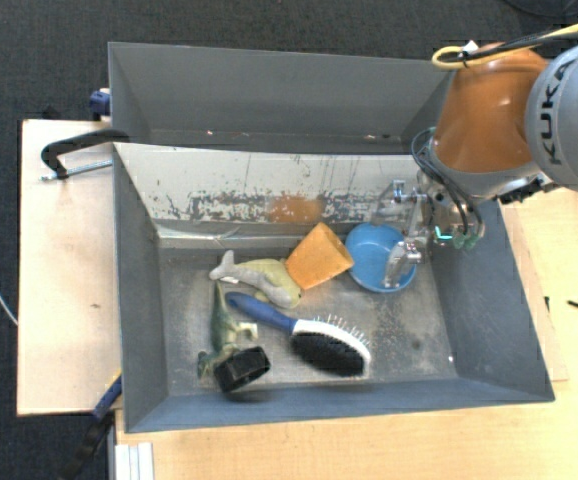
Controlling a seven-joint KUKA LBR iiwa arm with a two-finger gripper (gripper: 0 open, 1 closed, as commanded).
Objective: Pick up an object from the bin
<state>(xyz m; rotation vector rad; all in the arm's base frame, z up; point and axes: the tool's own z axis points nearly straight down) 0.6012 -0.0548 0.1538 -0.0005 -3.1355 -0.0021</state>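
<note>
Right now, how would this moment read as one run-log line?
gripper: at rim of blue cup | cup: on bin floor, beside orange wedge | lifted: nothing yet

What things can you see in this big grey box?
bin: one, grey, middle of view
cup: one, blue, back right of the floor
wedge: one, orange, just left of the cup
toy animal: one, cream, left of the wedge
brush: one, blue handle, black bristles, front middle
green toy: one, green, front left
block: one, black, front left, by the green toy
robot arm: one, orange and grey, from the right, its end at the cup
</note>
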